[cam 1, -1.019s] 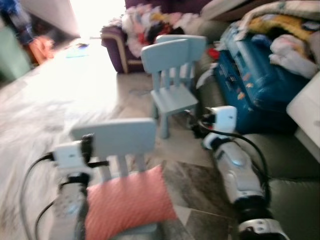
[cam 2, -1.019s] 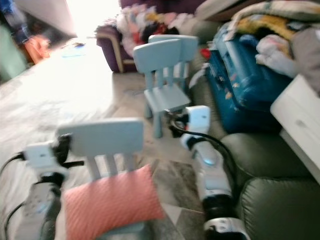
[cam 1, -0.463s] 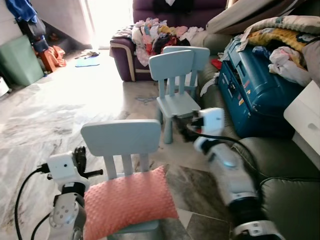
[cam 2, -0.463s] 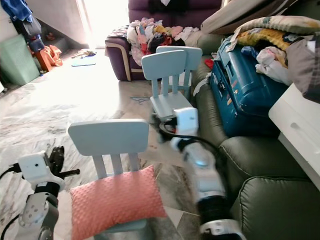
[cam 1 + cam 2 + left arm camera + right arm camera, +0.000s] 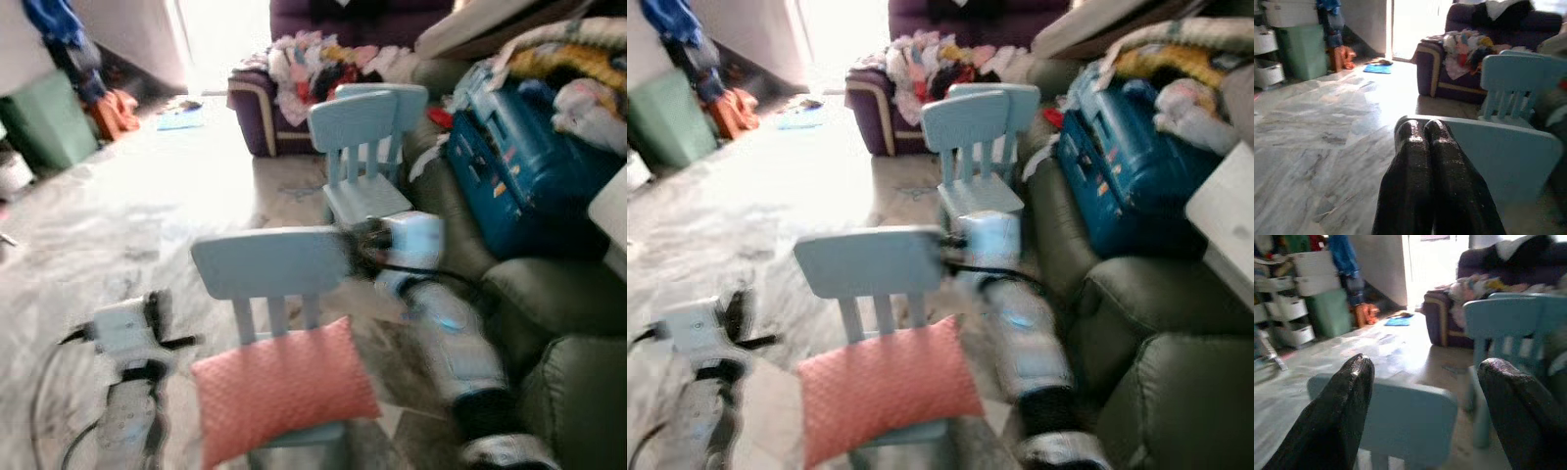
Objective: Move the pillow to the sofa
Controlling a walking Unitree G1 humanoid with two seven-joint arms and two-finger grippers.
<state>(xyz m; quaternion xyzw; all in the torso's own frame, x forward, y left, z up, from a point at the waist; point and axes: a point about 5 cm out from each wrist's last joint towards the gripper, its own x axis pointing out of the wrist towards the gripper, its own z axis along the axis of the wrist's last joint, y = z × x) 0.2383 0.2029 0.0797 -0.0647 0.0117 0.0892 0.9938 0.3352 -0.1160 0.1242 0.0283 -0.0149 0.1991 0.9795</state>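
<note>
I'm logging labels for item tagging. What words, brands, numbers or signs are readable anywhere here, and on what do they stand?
None can be read.
Blue suitcase: small light marks on its side, too blurred to read.
Pink pillow, the light blue chair under it, and the green bin: no lettering shows.

Grey marble floor (image 5: 127, 196) w/ strong glare from a bright doorway (image 5: 220, 34) at 12 o'clock. Purple sofa (image 5: 257, 108) heaped w/ clothes by it; green bin (image 5: 44, 122) at 10. Dark green couch (image 5: 573, 294) at 3, carrying a blue suitcase (image 5: 519, 166).
</note>
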